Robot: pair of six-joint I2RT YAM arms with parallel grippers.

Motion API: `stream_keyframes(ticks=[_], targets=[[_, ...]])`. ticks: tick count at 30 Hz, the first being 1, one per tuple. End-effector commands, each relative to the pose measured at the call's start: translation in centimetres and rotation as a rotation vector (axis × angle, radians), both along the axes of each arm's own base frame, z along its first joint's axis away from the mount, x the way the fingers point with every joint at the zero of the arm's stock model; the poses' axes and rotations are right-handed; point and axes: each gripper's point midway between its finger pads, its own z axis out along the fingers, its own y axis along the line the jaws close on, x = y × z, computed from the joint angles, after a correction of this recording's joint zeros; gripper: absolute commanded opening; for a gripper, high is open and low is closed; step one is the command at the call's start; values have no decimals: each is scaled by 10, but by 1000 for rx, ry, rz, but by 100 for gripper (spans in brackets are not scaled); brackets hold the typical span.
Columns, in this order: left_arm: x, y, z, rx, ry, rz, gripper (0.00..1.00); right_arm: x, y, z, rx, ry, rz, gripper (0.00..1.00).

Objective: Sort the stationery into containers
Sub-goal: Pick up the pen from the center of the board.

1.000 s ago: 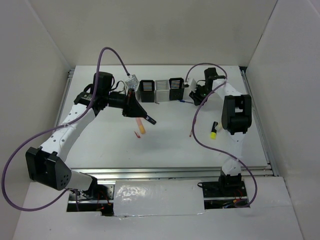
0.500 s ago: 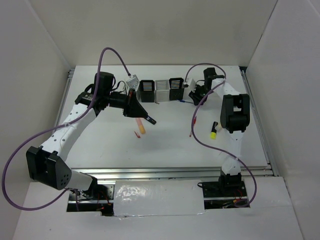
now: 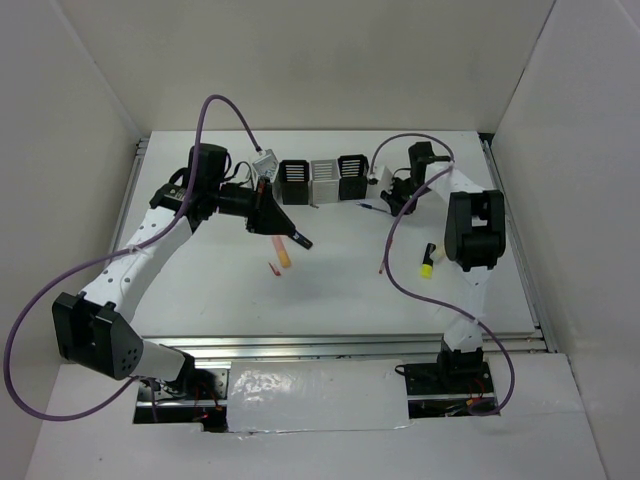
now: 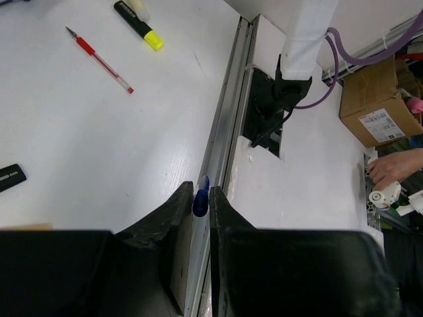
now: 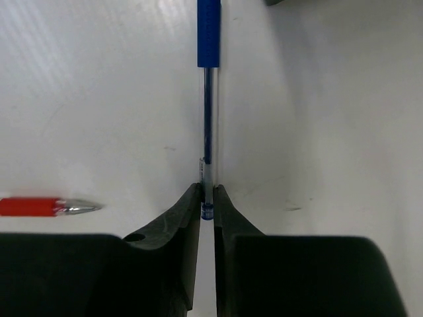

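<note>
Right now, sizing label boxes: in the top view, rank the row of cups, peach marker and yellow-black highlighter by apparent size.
1. row of cups, clearly largest.
2. peach marker and yellow-black highlighter look alike; I won't rank them.

Your left arm (image 3: 140, 250) reaches up the left side with the wrist angled over to the right, and the left gripper (image 4: 201, 194) is pinched tight on a small blue item (image 4: 200, 201). Your right arm (image 3: 472, 235) folds back toward the middle, with the right gripper (image 5: 207, 197) pointing down, jaws squeezed onto the thin blue pen (image 5: 208, 99).
</note>
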Motion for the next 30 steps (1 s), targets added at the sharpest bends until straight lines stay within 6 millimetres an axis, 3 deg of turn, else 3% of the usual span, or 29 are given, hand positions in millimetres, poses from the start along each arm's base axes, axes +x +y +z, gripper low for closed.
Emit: stream_keyframes(ticks=[1, 6, 11, 16, 21, 25, 30], targets=[[-3, -2, 18, -34, -50, -15, 0, -23, 1, 22, -4, 9, 30, 11], [-4, -2, 21, -39, -57, -15, 0, -36, 11, 41, 13, -11, 57, 7], [-8, -1, 22, -39, -65, -13, 0, -48, 34, 80, 55, -53, 107, 5], [-8, 3, 30, -49, -92, 3, 0, -88, 69, 110, 94, -70, 187, 4], [-8, 13, 29, -71, -57, 35, 0, -148, 115, 99, 105, 2, 229, 4], [-7, 21, 29, -80, -58, 63, 0, -193, 129, 74, 58, 77, 207, 3], [-5, 25, 27, -87, -57, 72, 0, -220, 136, 49, -15, 181, 134, 3]])
